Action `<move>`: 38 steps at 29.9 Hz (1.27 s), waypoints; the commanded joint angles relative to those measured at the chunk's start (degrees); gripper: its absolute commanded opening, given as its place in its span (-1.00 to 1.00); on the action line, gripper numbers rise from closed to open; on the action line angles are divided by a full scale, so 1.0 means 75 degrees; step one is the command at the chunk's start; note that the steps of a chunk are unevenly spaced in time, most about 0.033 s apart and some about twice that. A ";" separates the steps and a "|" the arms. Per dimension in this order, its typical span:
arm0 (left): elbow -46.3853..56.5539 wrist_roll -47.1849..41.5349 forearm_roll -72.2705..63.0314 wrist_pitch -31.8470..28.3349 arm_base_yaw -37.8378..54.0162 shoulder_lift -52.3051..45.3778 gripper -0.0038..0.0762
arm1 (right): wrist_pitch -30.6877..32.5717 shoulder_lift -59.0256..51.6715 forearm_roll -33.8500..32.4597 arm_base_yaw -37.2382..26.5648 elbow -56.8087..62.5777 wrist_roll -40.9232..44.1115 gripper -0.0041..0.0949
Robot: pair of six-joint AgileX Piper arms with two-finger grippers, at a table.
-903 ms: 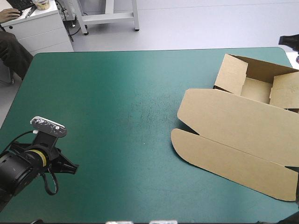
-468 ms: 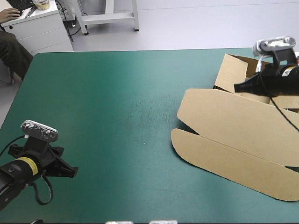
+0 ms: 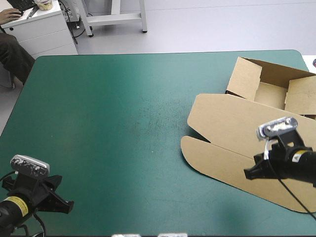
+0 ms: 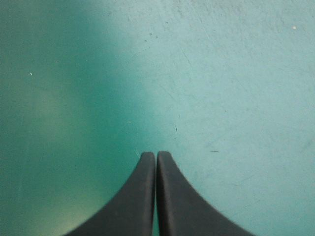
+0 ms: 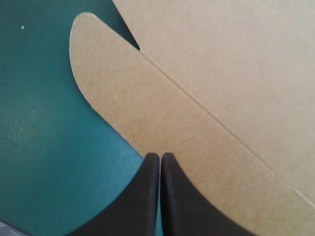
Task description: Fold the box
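Teal-green table [image 3: 108, 108], one brown box [image 3: 245, 132]

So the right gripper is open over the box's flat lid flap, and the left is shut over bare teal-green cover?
No, the right gripper is shut too: the right wrist view shows its fingers meeting in one arch over the box's flat lid flap. The left gripper is shut over bare teal-green cover.
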 commanded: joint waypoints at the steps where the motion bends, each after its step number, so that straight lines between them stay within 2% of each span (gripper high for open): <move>1: 0.0166 -0.0013 -0.0178 -0.0385 -0.0051 -0.0448 -0.93 | -0.0406 -0.0873 0.0148 0.0038 0.0680 -0.0132 -0.93; 11: 0.0852 -0.0013 -0.0389 -0.0529 -0.0051 -0.1610 -0.93 | -0.0425 -0.3384 0.0148 0.0038 0.2395 -0.0380 -0.93; 17: 0.1140 -0.0013 -0.0382 -0.0296 -0.0051 -0.1744 -0.93 | -0.0525 -0.4171 0.0168 0.0038 0.2713 -0.0177 -0.93; 24: 0.1460 -0.0013 -0.0357 -0.0550 -0.0051 -0.1744 -0.93 | -0.0688 -0.4323 0.0616 0.0038 0.3130 0.0072 -0.93; 31: 0.1460 -0.0013 -0.0357 -0.0550 -0.0051 -0.1744 -0.93 | -0.1305 -0.4323 0.0699 0.0038 0.3792 0.0071 -0.93; 38: 0.1460 -0.0013 -0.0357 -0.0550 -0.0051 -0.1744 -0.93 | -0.1320 -0.4323 0.0699 0.0038 0.3792 0.0036 -0.93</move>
